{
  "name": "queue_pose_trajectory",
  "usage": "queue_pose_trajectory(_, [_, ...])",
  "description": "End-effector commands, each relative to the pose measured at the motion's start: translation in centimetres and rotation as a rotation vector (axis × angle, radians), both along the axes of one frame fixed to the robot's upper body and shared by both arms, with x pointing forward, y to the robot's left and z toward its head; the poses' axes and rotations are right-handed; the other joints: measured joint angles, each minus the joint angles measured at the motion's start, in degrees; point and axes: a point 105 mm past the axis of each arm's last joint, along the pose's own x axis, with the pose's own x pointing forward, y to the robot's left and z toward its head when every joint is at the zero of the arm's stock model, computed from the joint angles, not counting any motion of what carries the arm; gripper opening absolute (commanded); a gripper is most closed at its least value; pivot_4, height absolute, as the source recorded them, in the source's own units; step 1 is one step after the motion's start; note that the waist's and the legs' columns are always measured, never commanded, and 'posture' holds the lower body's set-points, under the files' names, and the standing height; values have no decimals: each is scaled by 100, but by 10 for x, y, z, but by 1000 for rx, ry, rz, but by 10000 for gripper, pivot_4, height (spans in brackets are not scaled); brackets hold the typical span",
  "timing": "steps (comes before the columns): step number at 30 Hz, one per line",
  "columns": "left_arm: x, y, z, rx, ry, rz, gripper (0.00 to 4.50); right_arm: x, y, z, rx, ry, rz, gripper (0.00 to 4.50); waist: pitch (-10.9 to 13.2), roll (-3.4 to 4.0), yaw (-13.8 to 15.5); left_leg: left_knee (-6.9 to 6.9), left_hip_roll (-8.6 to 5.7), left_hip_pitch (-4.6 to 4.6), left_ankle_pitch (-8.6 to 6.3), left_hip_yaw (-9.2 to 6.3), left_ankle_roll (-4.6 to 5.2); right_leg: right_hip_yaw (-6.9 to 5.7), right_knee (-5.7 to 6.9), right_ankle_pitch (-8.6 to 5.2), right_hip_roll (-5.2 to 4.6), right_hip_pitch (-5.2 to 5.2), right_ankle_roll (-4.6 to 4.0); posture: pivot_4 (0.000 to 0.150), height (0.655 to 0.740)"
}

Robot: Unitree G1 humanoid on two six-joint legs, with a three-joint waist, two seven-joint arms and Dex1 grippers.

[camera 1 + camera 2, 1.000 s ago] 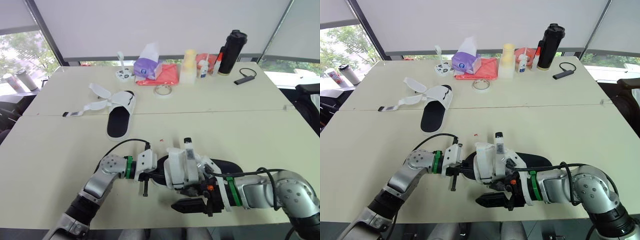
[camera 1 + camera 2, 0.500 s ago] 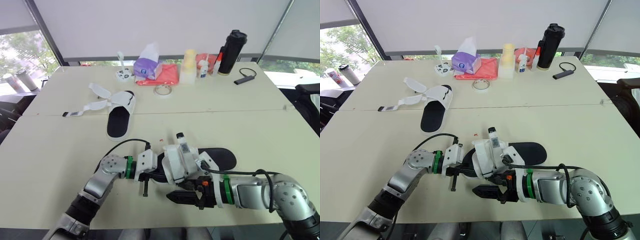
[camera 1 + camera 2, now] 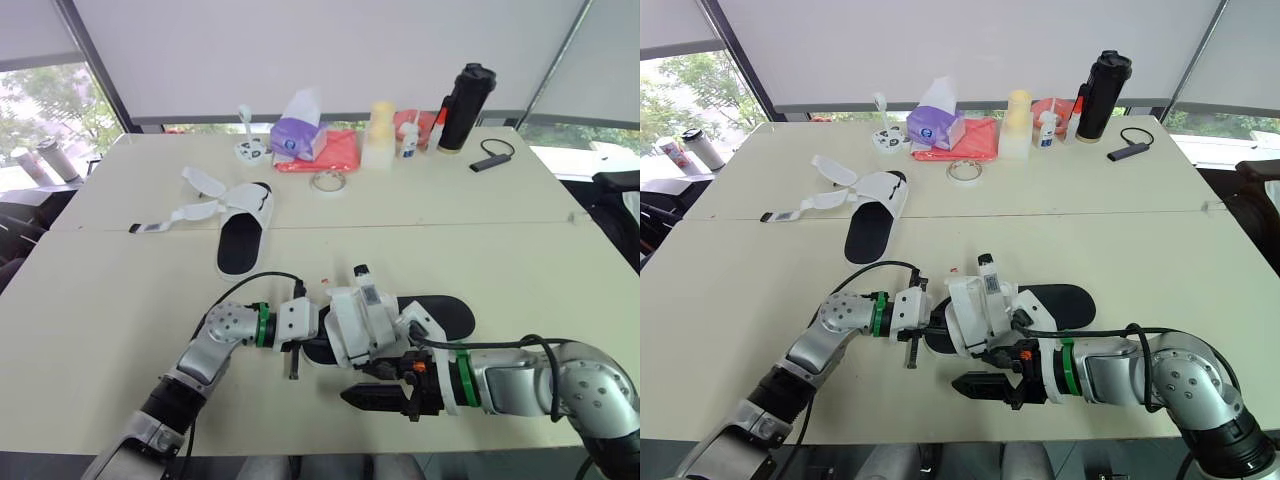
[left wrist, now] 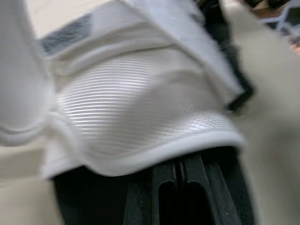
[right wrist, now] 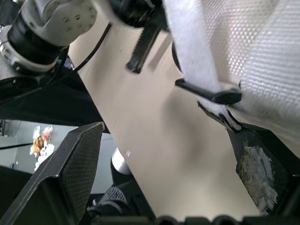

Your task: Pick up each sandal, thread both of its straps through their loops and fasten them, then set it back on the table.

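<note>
At the near edge of the tabletop (image 3: 120,300), the near sandal (image 3: 362,322) shows its black heel, much as it did a second ago. My right arm has barely moved. The right gripper (image 3: 365,399) lies low just beside the sandal's near side, its fingers (image 5: 70,168) spread wide and holding nothing. The left gripper (image 3: 297,345) has moved in over the same second and now sits against the toe; it is shut on nothing, not clamped there. The sandal rests flat on the tabletop, one strap end (image 3: 360,272) standing up above the white upper and a black loop (image 5: 211,96) hanging by the strap, so I judge the fastening unfinished. My left arm reaches in bent at the elbow, and my right forearm lies across, pointing left. The far sandal (image 3: 243,240) sits well apart, straps splayed.
</note>
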Motion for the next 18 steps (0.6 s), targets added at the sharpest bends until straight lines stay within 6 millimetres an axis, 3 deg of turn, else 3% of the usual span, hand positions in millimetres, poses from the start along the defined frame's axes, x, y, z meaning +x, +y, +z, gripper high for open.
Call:
queue_pose_trajectory(1, [3, 17, -37, 134, 72, 75, 0, 0, 5, 9, 27, -44, 32, 44664, -3, 2, -1, 0, 1, 0, 0, 0, 0, 0, 0, 0, 0, 0, -1, 1500, 7400])
queue_pose_trajectory(10, [0, 18, -39, 135, 76, 64, 0, 2, 7, 11, 38, -81, 45, 44664, -9, 4, -1, -1, 2, 2, 0, -1, 0, 1, -1, 1, -2, -7, -2, 1500, 7400])
queue_pose_trajectory(14, [0, 18, -37, 131, 76, 62, 0, 2, 7, 10, 37, -82, 53, 32372, -9, 4, -1, -1, 2, 2, 0, -1, 0, 1, -1, 1, -2, -8, -3, 1500, 7400])
queue_pose_trajectory(18, [0, 19, -36, 128, 77, 61, 0, 1, 7, 9, 33, -82, 65, 11011, -10, 5, -8, -4, 4, 2, 0, -2, 0, 1, -2, 1, -2, -9, -3, 1500, 7400])
